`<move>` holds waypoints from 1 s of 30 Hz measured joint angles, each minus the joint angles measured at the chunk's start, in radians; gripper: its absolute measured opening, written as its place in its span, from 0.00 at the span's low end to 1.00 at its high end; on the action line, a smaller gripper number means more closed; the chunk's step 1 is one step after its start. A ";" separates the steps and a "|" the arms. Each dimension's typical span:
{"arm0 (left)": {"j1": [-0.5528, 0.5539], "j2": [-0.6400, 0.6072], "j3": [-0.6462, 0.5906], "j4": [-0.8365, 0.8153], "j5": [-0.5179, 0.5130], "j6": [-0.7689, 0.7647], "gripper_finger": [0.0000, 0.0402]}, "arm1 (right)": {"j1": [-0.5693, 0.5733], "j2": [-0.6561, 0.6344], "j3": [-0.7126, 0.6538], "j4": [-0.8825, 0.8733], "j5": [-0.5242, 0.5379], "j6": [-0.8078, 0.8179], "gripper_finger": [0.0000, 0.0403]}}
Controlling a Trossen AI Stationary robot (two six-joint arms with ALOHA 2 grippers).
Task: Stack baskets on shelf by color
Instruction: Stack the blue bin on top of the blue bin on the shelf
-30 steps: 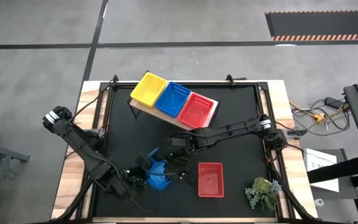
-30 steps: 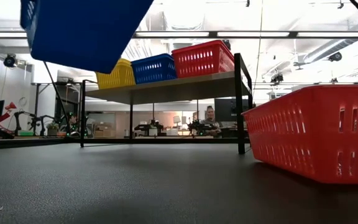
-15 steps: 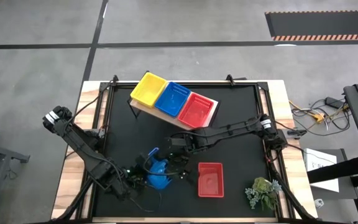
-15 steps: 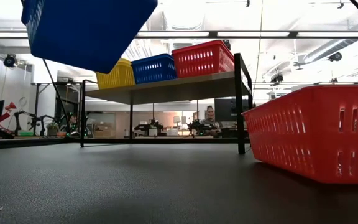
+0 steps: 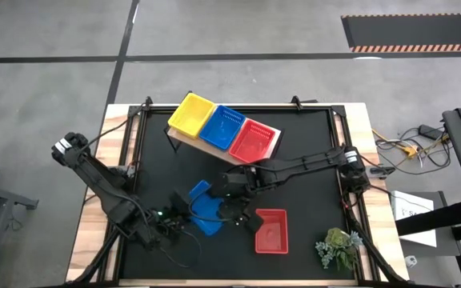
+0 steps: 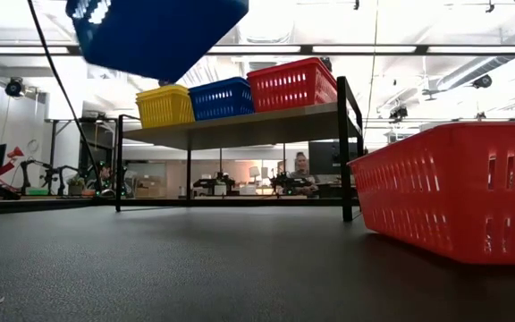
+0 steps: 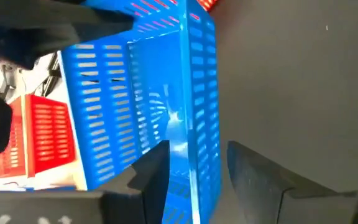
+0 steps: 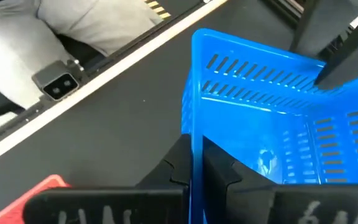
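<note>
Surface near edge: right end effector [image 8: 194, 165] clamps blue basket [image 5: 207, 210] rim; left end effector [image 7: 194, 171] straddles opposite rim, spread wide; shelf [image 5: 184, 138] lies beyond.

The blue basket [image 7: 148, 112] looks like slotted plastic with a glossy floor that catches the light — the red basket [image 6: 459, 192] is the same perforated plastic. The table [image 6: 195, 268] has a matt black, faintly grainy top edged in pale wood, and the shelf [image 6: 240, 128] is a light plank on thin black metal legs.
</note>
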 joint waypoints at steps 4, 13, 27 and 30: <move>-0.001 -0.062 -0.018 0.004 0.000 -0.020 0.36 | 0.002 -0.026 0.000 -0.010 0.032 0.034 0.02; -0.001 -0.262 -0.203 0.136 -0.080 -0.073 0.36 | 0.039 -0.059 0.000 -0.025 0.268 0.122 0.02; -0.001 -0.457 -0.372 0.288 -0.410 -0.075 0.36 | 0.057 -0.064 0.090 -0.018 0.857 0.556 0.02; -0.001 -0.475 -0.425 0.334 -0.440 -0.076 0.36 | 0.015 -0.064 0.126 -0.010 0.860 0.608 0.02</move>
